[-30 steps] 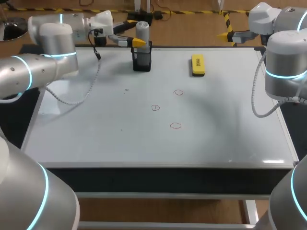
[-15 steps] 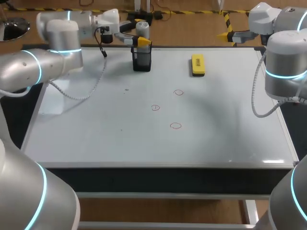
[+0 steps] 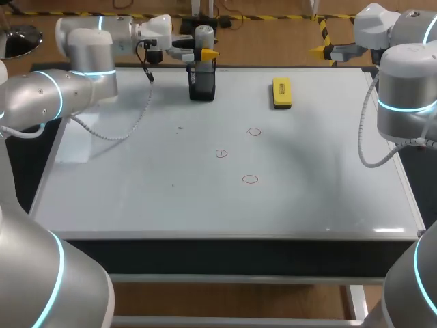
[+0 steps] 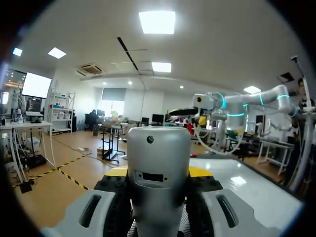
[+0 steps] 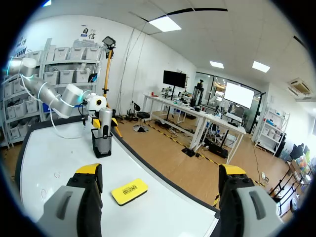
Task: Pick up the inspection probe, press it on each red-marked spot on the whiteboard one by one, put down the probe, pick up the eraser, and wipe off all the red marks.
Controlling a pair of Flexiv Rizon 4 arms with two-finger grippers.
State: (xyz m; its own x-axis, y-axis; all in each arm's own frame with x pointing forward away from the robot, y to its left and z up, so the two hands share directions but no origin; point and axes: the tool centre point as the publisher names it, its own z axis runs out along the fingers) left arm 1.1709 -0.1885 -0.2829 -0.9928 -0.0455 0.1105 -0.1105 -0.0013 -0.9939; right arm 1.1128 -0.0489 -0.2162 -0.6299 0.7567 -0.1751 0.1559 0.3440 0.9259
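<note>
The silver inspection probe stands upright in a black mesh holder at the whiteboard's far edge. My left gripper comes in level from the left, its yellow-tipped fingers against both sides of the probe's upper part. In the left wrist view the probe fills the gap between the fingers. The yellow eraser lies flat to the holder's right. Three small red circles mark the whiteboard. My right gripper hangs open off the far right corner, beyond the eraser.
The holder and the eraser are the only objects standing on the board. A loose grey cable droops from my left arm over the board's left part. My right arm stands along the right edge.
My left gripper has moved right along the far edge, up to the probe, and its fingers have closed in on it. The right arm has not moved.
</note>
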